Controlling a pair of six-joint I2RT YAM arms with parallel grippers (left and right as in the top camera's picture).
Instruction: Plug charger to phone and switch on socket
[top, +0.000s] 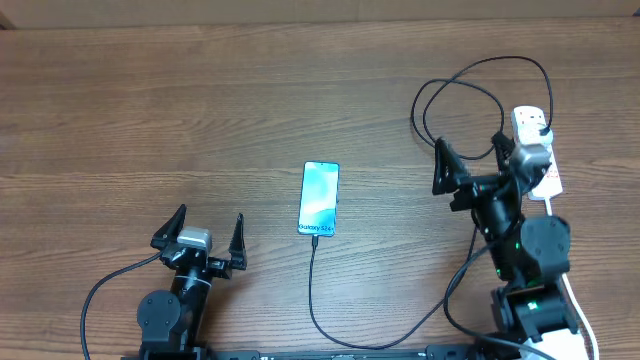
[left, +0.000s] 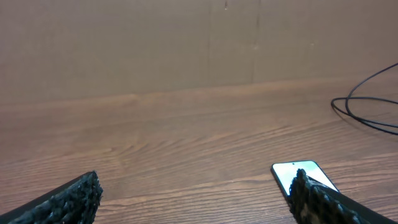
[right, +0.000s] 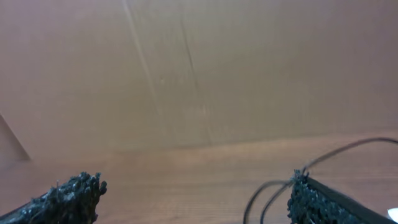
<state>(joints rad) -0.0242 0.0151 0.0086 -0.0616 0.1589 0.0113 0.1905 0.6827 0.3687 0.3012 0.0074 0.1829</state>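
The phone (top: 320, 198) lies mid-tabletop (top: 150, 110), the charger (top: 311, 290) meeting its near edge, then looping right toward the socket (top: 530, 128), which is half hidden under the right arm. The left tool (top: 200, 240) gapes empty, apart from the phone. The right tool (top: 472, 160) gapes empty above the charger's loops, and the socket's switches are too small to read

The brown wooden table (top: 150, 120) is matt with fine grain, and the flat brown wall (left: 124, 43) at the top of the left wrist view looks like matt cardboard. The slim rectangular phone (top: 320, 197) has a glossy screen, the elongated white power strip (top: 528, 122) at right is smooth plastic, and the black fingers (left: 74, 199) of the left gripper (left: 196, 186) are rough and knobbly.
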